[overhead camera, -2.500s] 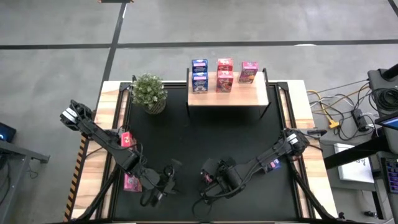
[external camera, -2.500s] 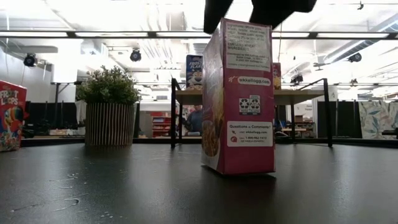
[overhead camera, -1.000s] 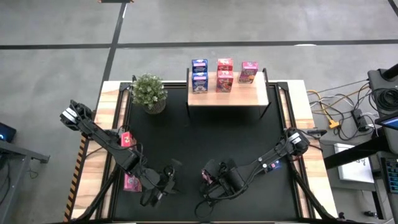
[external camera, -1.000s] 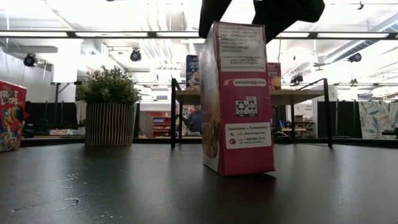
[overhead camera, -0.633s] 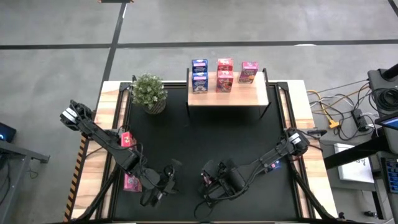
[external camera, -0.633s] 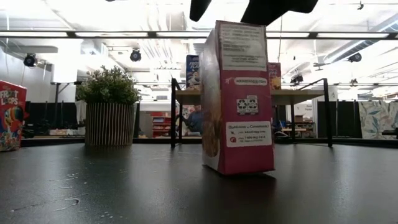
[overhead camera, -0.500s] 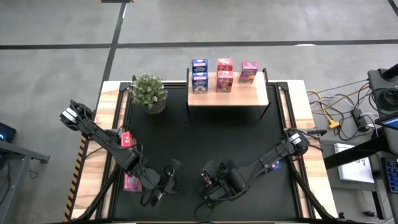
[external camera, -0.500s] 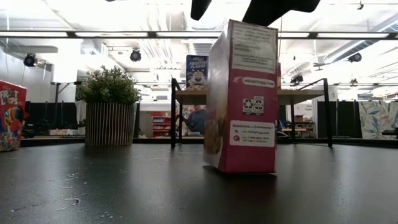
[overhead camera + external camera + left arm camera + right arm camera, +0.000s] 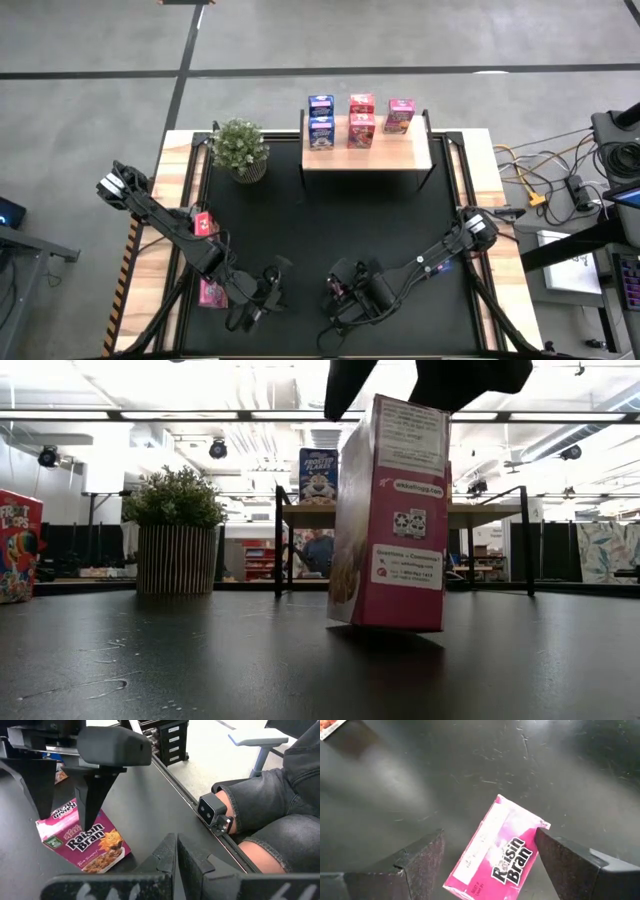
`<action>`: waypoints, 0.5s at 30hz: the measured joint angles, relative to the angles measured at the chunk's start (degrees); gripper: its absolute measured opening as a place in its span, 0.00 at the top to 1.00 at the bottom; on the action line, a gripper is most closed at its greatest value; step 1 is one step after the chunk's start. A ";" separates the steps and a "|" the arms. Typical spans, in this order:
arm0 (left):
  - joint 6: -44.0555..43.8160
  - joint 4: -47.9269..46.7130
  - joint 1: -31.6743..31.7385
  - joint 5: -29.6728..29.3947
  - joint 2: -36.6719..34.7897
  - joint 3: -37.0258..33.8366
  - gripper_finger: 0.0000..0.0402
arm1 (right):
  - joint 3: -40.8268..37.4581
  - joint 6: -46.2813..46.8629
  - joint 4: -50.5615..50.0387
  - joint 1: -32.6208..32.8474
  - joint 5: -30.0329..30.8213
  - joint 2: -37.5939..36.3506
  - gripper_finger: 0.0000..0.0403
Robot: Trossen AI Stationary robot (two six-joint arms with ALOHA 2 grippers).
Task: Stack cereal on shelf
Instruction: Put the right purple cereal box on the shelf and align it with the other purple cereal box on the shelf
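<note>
A pink Raisin Bran cereal box (image 9: 390, 520) stands near the table's near edge, leaning a little. My right gripper (image 9: 489, 835) hangs over it, open, with a finger on each side of the box's top (image 9: 495, 850). To its left my left gripper (image 9: 272, 278) waits shut above the table, touching nothing. The wooden shelf (image 9: 400, 155) at the far edge carries several cereal boxes, blue (image 9: 320, 130), red (image 9: 362, 128) and pink (image 9: 398, 115). My right gripper comes from above, pointing down, its open fingers astride the box's top end. One finger (image 9: 560, 855) lies close against the top's corner (image 9: 542, 826); whether it touches I cannot tell. The other finger (image 9: 420, 860) stands clear. The box rests on the table, slightly tipped.
A potted plant (image 9: 240, 148) stands at the far left. Two more boxes (image 9: 205, 225) (image 9: 212, 292) are on the black tabletop beside the left wooden strip, and a Froot Loops box (image 9: 20, 545) shows in the low view. A person's knees (image 9: 270, 810) are just past the near edge.
The Raisin Bran box has turned about a little, slid slightly toward the table's right edge, and now leans instead of standing straight. My right gripper has stayed open above it.
</note>
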 joint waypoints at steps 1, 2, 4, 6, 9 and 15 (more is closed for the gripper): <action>0.00 0.01 0.00 0.00 0.00 0.00 1.00 | 0.00 0.07 0.02 0.01 0.02 0.00 0.25; 0.00 0.00 0.00 0.00 0.00 0.00 1.00 | -0.02 0.06 0.05 0.01 0.11 0.00 0.25; 0.02 0.00 0.00 0.00 0.00 0.00 1.00 | 0.12 -0.06 -0.10 0.05 0.34 0.00 0.25; 0.00 0.00 0.00 0.00 0.00 0.00 1.00 | 0.80 -0.27 -0.23 0.14 0.36 0.00 0.25; 0.00 -0.02 0.00 0.00 0.00 0.00 1.00 | 1.74 -1.10 -0.20 0.16 0.73 0.02 0.25; 0.00 -0.02 0.00 0.00 0.00 0.00 1.00 | 2.42 -1.21 -0.46 0.29 1.17 0.09 0.25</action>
